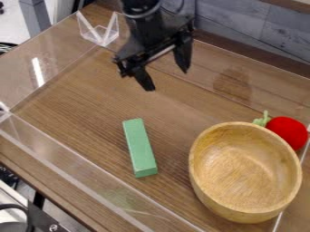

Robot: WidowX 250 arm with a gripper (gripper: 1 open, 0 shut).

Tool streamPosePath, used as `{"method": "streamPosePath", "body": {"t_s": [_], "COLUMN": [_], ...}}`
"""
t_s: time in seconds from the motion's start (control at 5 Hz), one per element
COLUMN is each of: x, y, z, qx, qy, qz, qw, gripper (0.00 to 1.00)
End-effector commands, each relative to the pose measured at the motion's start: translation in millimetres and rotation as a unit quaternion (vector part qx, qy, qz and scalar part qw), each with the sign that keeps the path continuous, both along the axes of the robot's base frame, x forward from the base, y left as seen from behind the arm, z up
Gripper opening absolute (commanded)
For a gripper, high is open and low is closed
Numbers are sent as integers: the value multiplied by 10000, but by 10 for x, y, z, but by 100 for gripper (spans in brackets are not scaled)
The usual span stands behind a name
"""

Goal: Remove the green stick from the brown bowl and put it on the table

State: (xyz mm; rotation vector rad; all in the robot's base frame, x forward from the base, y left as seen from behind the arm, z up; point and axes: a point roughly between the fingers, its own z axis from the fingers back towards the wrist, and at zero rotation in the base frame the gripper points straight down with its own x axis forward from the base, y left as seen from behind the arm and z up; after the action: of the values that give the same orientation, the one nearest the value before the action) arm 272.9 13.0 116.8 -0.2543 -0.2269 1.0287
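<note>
The green stick (140,147) lies flat on the table (85,100), left of the brown bowl (246,172) and apart from it. The bowl is light tan with a thick rim and shows nothing inside. My gripper (162,71) hangs open above the far middle of the table, well behind the stick, with nothing between its two dark fingers (144,78).
A red strawberry-like toy with green leaves (285,129) rests against the bowl's far right side. Low clear acrylic walls (49,172) border the table. A clear bracket (100,32) stands at the back left corner.
</note>
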Motion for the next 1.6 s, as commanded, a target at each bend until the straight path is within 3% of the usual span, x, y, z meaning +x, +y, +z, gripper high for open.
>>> {"method": "streamPosePath", "body": {"t_s": [0.0,0.2,0.6,1.2,1.4], "x": [36,7,-149,431,568], "y": [120,163,-25,201,289], "z": [187,242,139,123,115], "qx": [132,207,358,763,889], "qy": [-218,-172,-63,-434,-514], "qz": [-212,-364,-125,-786,-886], "qw": [9994,9990,9993,9930,9908], "gripper": [100,100,100,100,0]}}
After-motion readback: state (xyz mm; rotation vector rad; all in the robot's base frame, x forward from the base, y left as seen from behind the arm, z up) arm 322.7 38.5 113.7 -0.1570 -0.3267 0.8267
